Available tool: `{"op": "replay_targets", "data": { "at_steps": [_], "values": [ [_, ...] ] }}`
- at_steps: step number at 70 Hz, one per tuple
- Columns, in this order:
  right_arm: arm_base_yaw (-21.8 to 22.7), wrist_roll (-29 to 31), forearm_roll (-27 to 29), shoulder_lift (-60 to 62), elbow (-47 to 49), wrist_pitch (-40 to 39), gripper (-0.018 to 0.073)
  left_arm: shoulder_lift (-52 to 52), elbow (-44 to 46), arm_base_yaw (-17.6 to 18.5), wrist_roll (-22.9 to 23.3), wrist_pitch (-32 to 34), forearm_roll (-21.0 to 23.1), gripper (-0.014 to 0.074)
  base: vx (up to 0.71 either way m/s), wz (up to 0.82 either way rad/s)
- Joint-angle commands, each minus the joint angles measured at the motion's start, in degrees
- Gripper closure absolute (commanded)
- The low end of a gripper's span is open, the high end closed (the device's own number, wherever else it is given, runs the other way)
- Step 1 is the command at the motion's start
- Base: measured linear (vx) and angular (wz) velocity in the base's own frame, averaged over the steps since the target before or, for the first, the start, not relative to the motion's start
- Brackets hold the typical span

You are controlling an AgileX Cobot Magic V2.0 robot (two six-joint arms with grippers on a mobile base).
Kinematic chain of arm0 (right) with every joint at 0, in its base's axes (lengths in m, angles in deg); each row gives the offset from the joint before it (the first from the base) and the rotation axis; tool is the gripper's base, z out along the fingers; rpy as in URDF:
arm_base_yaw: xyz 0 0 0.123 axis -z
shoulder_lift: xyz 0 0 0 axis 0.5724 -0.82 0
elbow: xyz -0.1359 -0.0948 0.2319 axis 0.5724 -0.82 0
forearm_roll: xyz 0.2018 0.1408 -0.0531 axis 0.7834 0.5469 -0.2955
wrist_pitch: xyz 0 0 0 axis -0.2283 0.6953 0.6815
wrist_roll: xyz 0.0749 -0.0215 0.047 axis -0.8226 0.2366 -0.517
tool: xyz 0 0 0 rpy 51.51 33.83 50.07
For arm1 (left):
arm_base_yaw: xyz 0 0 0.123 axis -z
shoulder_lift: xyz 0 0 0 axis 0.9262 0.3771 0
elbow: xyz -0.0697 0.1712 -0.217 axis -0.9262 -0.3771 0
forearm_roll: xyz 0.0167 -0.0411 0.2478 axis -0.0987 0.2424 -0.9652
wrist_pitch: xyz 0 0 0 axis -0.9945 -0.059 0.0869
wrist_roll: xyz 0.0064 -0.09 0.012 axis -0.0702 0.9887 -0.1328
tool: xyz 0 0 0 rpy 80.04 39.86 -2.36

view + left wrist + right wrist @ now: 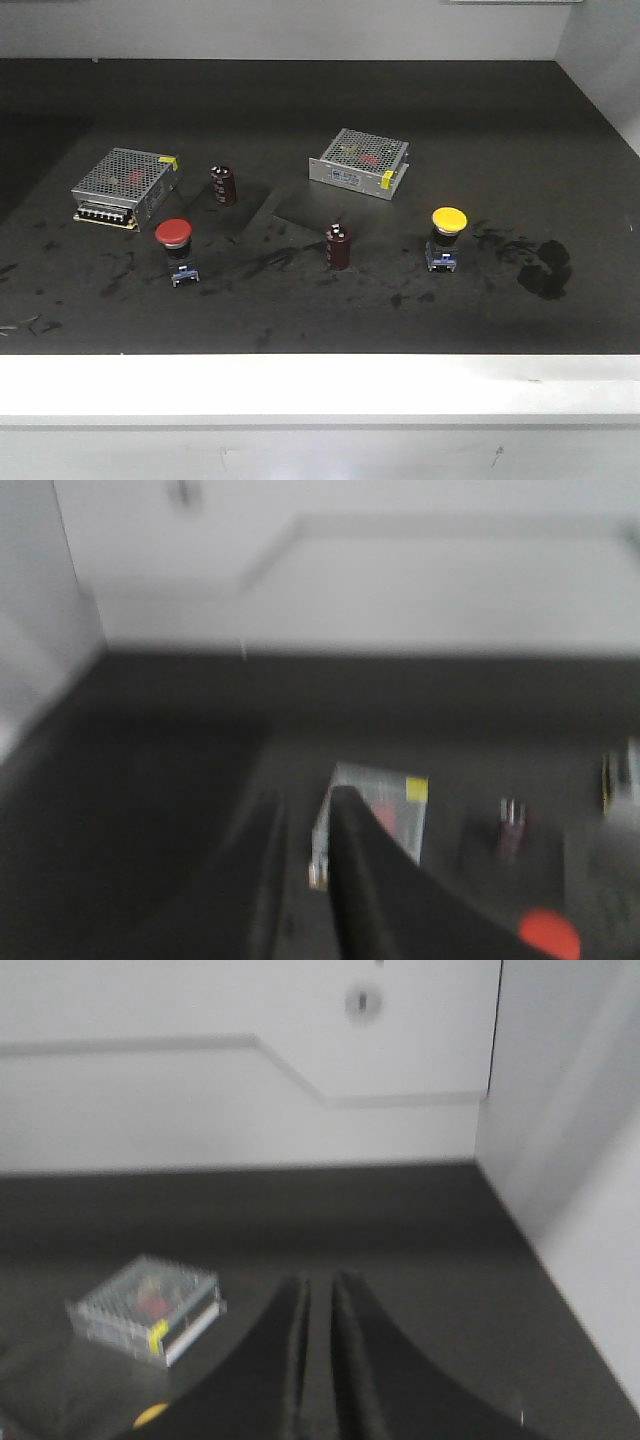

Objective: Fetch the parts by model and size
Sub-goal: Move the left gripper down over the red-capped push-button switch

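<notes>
The red-capped push-button (173, 240) stands on the dark table at the front left. The yellow-capped push-button (448, 228) stands at the front right. Both are upright on black bodies with blue-grey bases. Neither gripper shows in the front view. In the blurred left wrist view, my left gripper (308, 805) hangs above the table with a small gap between its jaws and holds nothing. The red cap (549, 933) lies to its lower right. My right gripper (321, 1282) has its jaws almost together and is empty. The yellow cap (150, 1415) peeks out at its lower left.
Two metal-mesh power supply boxes lie on the table, one at the left (125, 186) and one behind the middle (360, 162). Two maroon capacitors (223, 185) (339, 246) stand between the buttons. A dark stain (545, 266) marks the right. The white front edge (320, 385) runs along the front, with walls behind and at the right.
</notes>
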Motion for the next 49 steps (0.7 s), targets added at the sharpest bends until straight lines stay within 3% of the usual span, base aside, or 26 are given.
{"op": "replay_targets", "data": {
  "at_steps": [1,10,19,26,31,40,49],
  "values": [
    [-0.10,0.68,0.00,-1.14,1.73,-1.81,0.0405,1.90,1.57,0.37,-3.99,0.09,3.93,0.0310,0.00,0.00],
    [-0.10,0.68,0.00,-1.80,1.73,-0.01,0.0231,4.39,1.57,0.37,-8.60,-4.26,9.82,0.0080,0.00,0.00],
    [-0.10,1.10,0.00,-1.86,1.73,1.38,0.0015,6.14,1.57,0.37,-8.65,-6.43,11.64,-0.0139,0.00,0.00],
    [-0.10,1.47,0.00,-1.86,1.73,2.33,-0.0124,6.54,1.57,0.37,-8.65,-6.46,11.64,-0.0132,0.00,0.00],
    [-0.10,1.47,0.00,-1.86,1.73,2.48,-0.0170,6.54,1.57,0.37,-8.65,-6.04,11.64,-0.0120,0.00,0.00],
    [-0.10,1.47,0.00,-1.86,1.73,2.29,-0.0163,7.25,1.57,0.37,-8.72,-4.34,14.50,-0.0089,0.00,0.00],
    [-0.81,1.52,0.00,-1.86,1.73,2.22,-0.0142,9.76,1.57,0.37,-13.80,-4.01,21.62,-0.0080,0.00,0.00]
  ]
}}
